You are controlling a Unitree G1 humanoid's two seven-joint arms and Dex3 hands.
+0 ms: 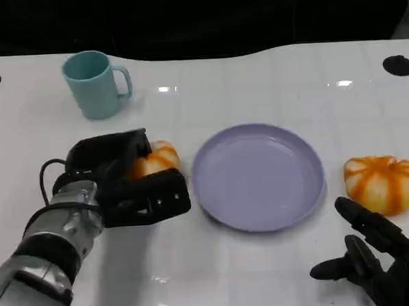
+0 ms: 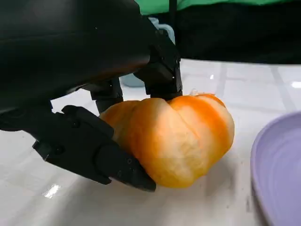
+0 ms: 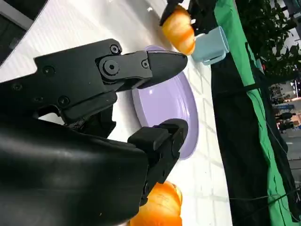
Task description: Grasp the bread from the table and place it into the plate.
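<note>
Left wrist view: bread round, orange-striped, lobed.

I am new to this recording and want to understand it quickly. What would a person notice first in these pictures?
First, the left hand, whose black fingers grip an orange-striped bread left of the lilac plate. The plate sits mid-table with nothing in it. A second bread lies to its right, close to the open right hand, and a teal mug stands at the far left.
</note>
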